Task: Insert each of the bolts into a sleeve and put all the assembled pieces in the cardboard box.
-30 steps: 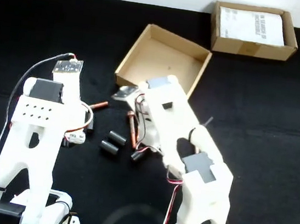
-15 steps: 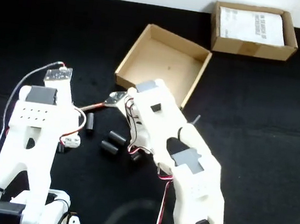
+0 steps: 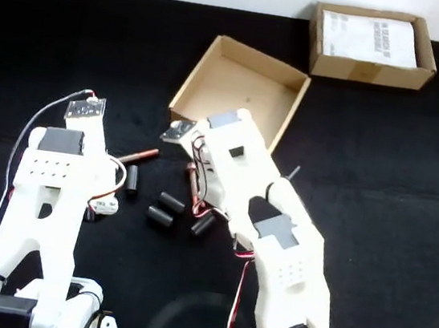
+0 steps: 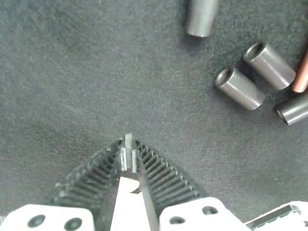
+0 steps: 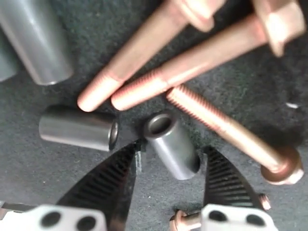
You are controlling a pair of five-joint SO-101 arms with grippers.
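fingers of the right gripper (image 5: 172,147) stood apart astride a short dark-grey metal sleeve (image 5: 174,155) lying among copper-coloured bolts (image 5: 192,60), likely needing a centred squeeze clear of them; the left gripper (image 4: 127,144) had its fingers together.

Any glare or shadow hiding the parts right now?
Right wrist view: mild sheen on the bolts, the sleeve inside the open right claw evenly lit. Left wrist view: even light, no glare. High view: dark sleeves blend into the black cloth.
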